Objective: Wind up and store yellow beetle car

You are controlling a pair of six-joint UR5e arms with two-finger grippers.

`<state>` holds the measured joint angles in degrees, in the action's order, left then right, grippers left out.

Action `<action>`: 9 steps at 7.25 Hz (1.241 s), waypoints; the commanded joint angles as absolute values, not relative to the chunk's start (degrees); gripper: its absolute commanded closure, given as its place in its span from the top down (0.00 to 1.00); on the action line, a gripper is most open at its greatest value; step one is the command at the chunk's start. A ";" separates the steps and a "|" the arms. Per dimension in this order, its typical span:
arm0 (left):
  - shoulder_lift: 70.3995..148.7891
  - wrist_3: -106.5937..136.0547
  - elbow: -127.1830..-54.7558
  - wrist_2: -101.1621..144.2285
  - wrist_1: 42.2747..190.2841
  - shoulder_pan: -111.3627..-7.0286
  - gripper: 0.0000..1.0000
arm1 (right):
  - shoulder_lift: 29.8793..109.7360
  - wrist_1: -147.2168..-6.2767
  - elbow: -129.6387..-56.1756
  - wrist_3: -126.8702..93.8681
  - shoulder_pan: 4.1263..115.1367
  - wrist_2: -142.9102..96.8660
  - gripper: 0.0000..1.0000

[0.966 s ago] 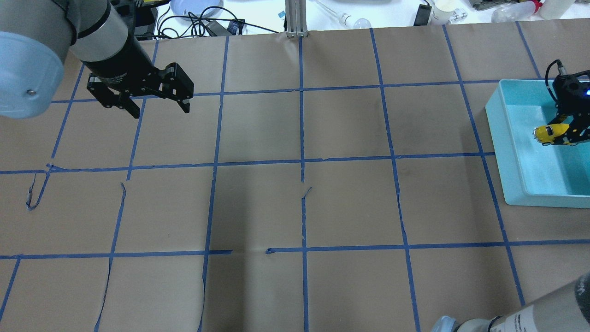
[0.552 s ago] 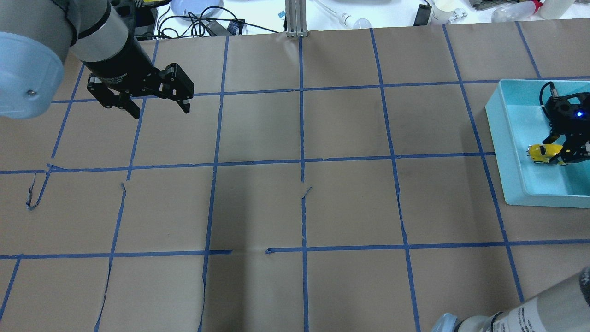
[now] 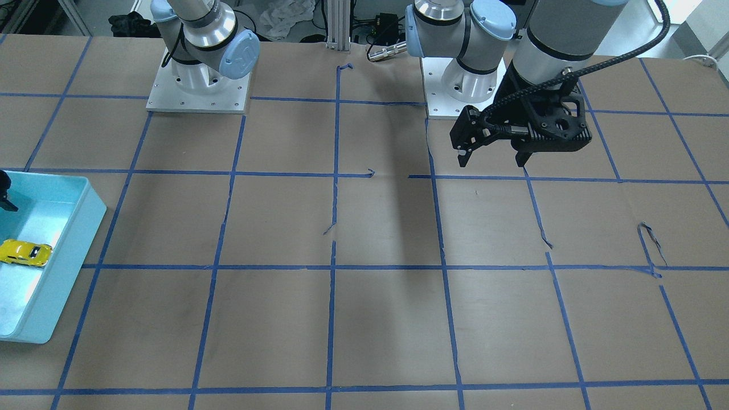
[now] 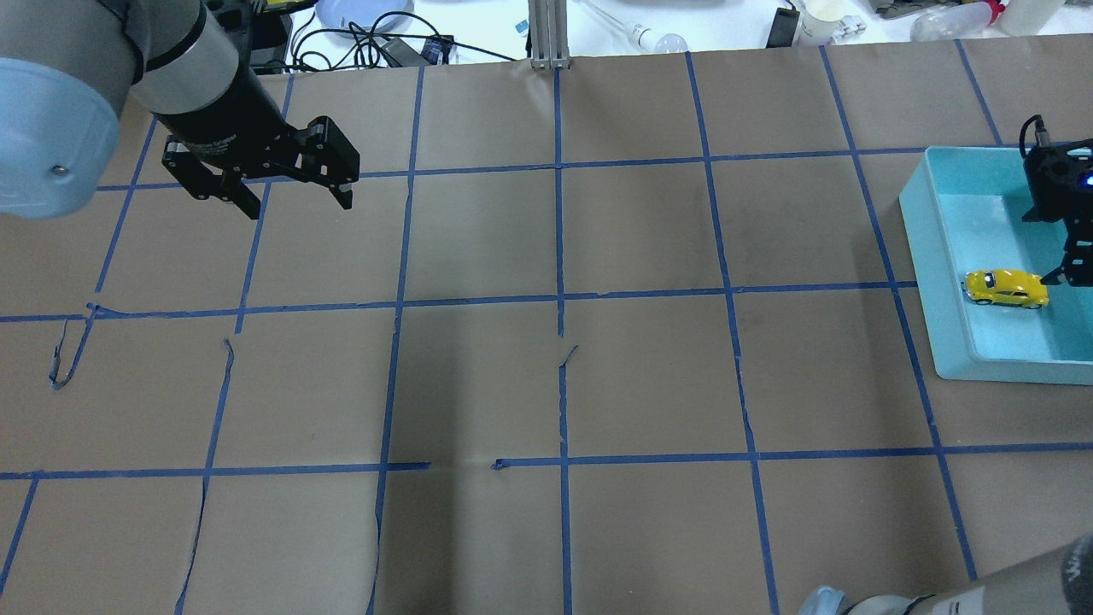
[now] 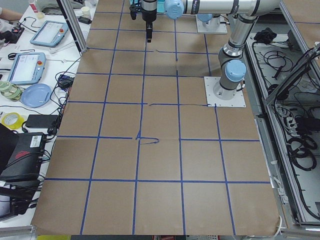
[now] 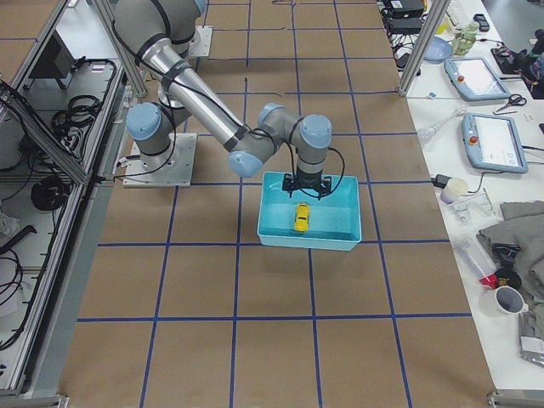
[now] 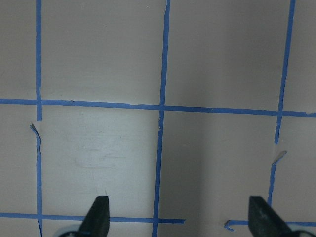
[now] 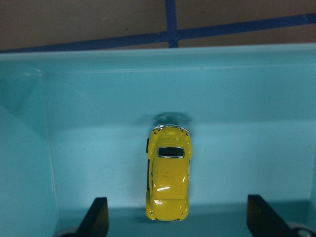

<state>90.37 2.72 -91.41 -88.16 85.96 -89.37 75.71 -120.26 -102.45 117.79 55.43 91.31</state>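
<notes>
The yellow beetle car (image 4: 1006,289) lies on its wheels on the floor of the teal bin (image 4: 926,256) at the table's right end. It also shows in the front view (image 3: 25,253), the right side view (image 6: 301,218) and the right wrist view (image 8: 168,173). My right gripper (image 4: 1078,256) is open and empty just above the car, with its fingertips (image 8: 98,215) spread to either side of it and not touching it. My left gripper (image 4: 299,205) is open and empty above the table's far left part (image 3: 491,163), over bare paper (image 7: 180,212).
The table is brown paper with a blue tape grid. The bin's walls (image 8: 148,89) stand around the car, and its near wall (image 3: 68,250) is close to it. Cables, a plate and bottles lie beyond the table's far edge (image 4: 384,34).
My right gripper brought the car down into the bin, opened and let it go. The car now rests on the bin floor. The left arm has not moved.
</notes>
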 commanded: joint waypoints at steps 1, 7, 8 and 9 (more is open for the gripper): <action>90.35 2.72 -91.49 -88.24 85.96 -89.30 1.00 | 83.90 -110.72 -100.39 103.54 62.63 91.49 1.00; 90.35 2.72 -91.41 -88.24 85.87 -89.38 1.00 | 91.94 -92.37 -92.56 32.27 90.92 90.00 1.00; 90.53 2.72 -91.41 -88.24 85.96 -89.38 1.00 | 91.76 -92.72 -91.50 25.12 94.01 90.00 1.00; 90.35 2.72 -91.49 -88.33 85.96 -89.38 1.00 | 90.63 -92.03 -89.49 13.30 94.13 90.00 1.00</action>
